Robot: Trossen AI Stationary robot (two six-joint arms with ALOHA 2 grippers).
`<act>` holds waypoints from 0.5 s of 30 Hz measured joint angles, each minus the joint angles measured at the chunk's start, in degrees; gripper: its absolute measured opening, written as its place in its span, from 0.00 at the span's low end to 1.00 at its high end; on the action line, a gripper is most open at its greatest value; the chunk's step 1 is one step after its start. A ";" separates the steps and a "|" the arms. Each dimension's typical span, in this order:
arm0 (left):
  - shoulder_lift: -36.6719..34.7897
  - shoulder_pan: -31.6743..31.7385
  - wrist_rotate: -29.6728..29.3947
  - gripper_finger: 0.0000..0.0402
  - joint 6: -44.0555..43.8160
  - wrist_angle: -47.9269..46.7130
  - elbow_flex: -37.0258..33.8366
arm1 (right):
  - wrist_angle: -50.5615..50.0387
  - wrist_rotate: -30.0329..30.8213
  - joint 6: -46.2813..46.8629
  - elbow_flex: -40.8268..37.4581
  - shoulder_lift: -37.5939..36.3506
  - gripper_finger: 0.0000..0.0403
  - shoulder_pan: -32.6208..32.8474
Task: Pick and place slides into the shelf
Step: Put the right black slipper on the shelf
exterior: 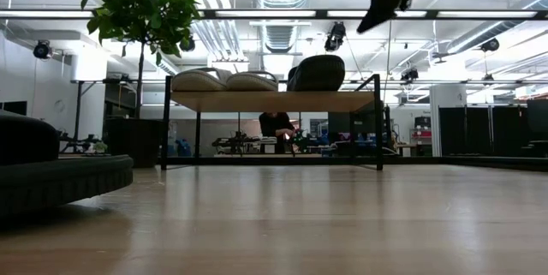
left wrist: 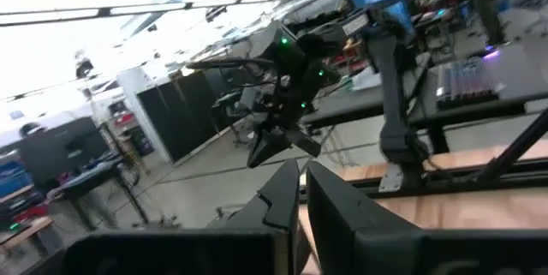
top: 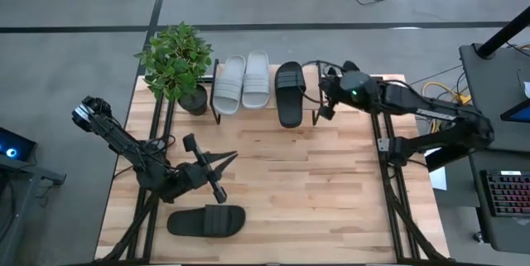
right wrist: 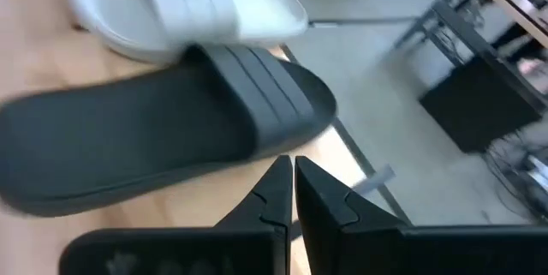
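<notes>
Two light grey slides (top: 243,82) and one black slide (top: 289,92) lie side by side, soles down, on the shelf (exterior: 274,101) at the table's far edge. A second black slide (top: 205,220) lies sole down on the table near the front left, also seen as the black slide (exterior: 51,172) close up in the low view. My left gripper (top: 233,157) is shut and empty above the table, just beyond that slide. My right gripper (top: 323,104) is shut and empty, raised just right of the shelf's black slide (right wrist: 154,138).
A potted plant (top: 175,63) stands at the shelf's left end. Bare wooden tabletop (top: 315,183) stretches between the shelf and the near edge. Beyond the right edge are a desk with a keyboard (top: 505,195) and cables.
</notes>
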 joint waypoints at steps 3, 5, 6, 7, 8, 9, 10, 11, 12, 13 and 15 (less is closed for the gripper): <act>0.40 0.00 -0.22 0.03 2.70 0.02 -0.02 | 1.25 -0.13 -2.50 0.00 2.77 0.02 -3.37; 0.47 0.00 -0.21 0.03 4.09 -0.02 -0.04 | 2.10 -0.14 -3.70 0.00 4.72 0.02 -5.41; 0.47 0.00 -0.22 0.03 4.16 0.04 -0.04 | 2.21 -0.32 -4.34 0.00 5.74 0.02 -6.38; 0.46 0.00 -0.24 0.03 4.18 0.13 -0.04 | 2.54 -1.06 -5.17 0.00 6.86 0.02 -7.38; 0.45 0.00 -0.24 0.03 4.19 0.12 -0.04 | 2.98 -2.50 -6.14 0.00 7.98 0.02 -8.41; 0.45 0.00 -0.22 0.03 4.21 0.08 -0.04 | 3.39 -4.09 -7.30 0.00 9.05 0.02 -9.38; 0.45 0.00 -0.24 0.03 4.22 0.04 -0.04 | 3.99 -5.33 -8.20 0.00 10.21 0.02 -10.32; 0.45 0.00 -0.24 0.03 4.25 0.07 -0.04 | 5.00 -6.15 -8.63 0.00 11.23 0.02 -10.93; 0.45 0.00 -0.24 0.03 4.29 0.11 -0.04 | 6.05 -6.84 -9.20 0.00 12.22 0.02 -11.38; 0.45 0.00 -0.26 0.03 4.39 0.09 -0.04 | 6.82 -7.64 -10.12 0.00 13.00 0.02 -11.81; 0.45 0.00 -0.26 0.03 4.48 0.07 -0.04 | 8.08 -8.49 -12.02 0.00 14.37 0.02 -12.54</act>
